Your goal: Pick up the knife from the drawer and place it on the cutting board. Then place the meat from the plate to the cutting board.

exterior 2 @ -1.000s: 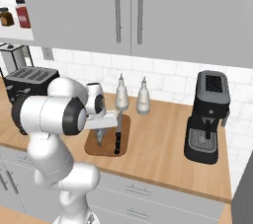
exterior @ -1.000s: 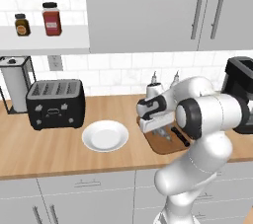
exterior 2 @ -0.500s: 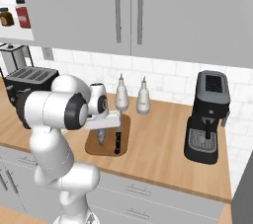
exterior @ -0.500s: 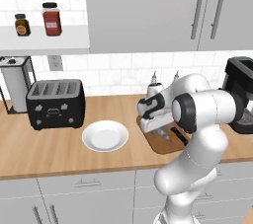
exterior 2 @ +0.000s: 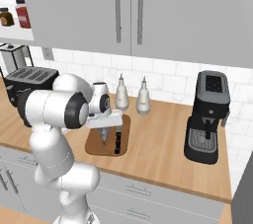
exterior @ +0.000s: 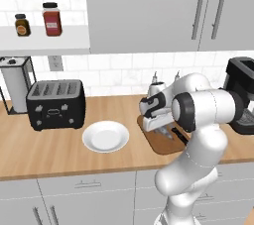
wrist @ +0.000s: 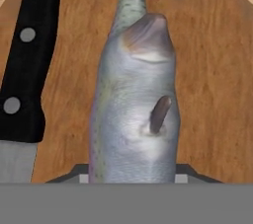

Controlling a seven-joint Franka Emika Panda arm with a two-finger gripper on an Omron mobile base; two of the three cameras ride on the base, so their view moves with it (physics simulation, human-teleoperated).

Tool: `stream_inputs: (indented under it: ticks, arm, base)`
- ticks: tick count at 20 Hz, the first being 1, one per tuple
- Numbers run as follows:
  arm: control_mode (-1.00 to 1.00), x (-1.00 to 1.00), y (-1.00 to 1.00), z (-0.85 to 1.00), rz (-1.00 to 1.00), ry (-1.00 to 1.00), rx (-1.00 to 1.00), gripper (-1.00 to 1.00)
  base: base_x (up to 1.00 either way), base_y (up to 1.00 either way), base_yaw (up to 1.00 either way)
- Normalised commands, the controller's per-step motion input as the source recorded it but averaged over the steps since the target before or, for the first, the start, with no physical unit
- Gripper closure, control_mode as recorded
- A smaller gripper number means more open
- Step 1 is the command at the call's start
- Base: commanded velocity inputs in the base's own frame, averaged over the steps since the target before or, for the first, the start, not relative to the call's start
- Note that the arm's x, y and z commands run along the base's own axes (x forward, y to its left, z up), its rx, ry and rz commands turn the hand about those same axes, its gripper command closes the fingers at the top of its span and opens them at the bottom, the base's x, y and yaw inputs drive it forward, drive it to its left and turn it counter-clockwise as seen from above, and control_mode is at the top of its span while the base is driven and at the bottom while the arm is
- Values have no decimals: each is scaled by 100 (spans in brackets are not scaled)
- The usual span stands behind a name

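Note:
The meat (wrist: 136,114), a slender silvery fish, lies roughly level between my fingertips just above the dark brown cutting board (wrist: 212,70). My gripper (wrist: 132,176) is shut on the fish's body. From the left base view, the gripper (exterior: 158,129) sits low over the cutting board (exterior: 158,143), and the meat (exterior: 161,132) shows just beneath the hand. The knife (wrist: 29,55) lies flat on the board beside the fish, with its black handle (exterior 2: 118,141) near the board's right edge. The round white plate (exterior: 105,136) is bare, left of the board. The drawers under the counter are shut.
A black toaster (exterior: 55,103) stands left of the plate and a black coffee machine (exterior 2: 210,117) to the right. Two grey shaker bottles (exterior 2: 122,94) stand behind the board by the wall. Shut grey fronts (exterior: 87,184) run under the counter.
The hand with the fish has stayed over the cutting board, shifting only slightly to the right. The knife and plate have not moved.

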Motion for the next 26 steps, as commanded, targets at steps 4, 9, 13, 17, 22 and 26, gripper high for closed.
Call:
stream_inputs:
  ticks: [4,9,13,17,22,26]
  arm:
    - [-100,0,0,10,-3,-3,0,-100]
    - [-100,-5,7,29,0,-3,0,-100]
    - [-100,-45,21,56,0,-13,3,-100]
    - [-100,-71,22,58,0,-13,3,-100]
    - [-100,-81,17,40,0,-16,0,-100]
    - [-100,-75,6,56,0,-21,0,-100]
  base:
    - [0,0,0]
    - [0,0,0]
    - [0,0,0]
    - [0,0,0]
    - [0,0,0]
    - [0,0,0]
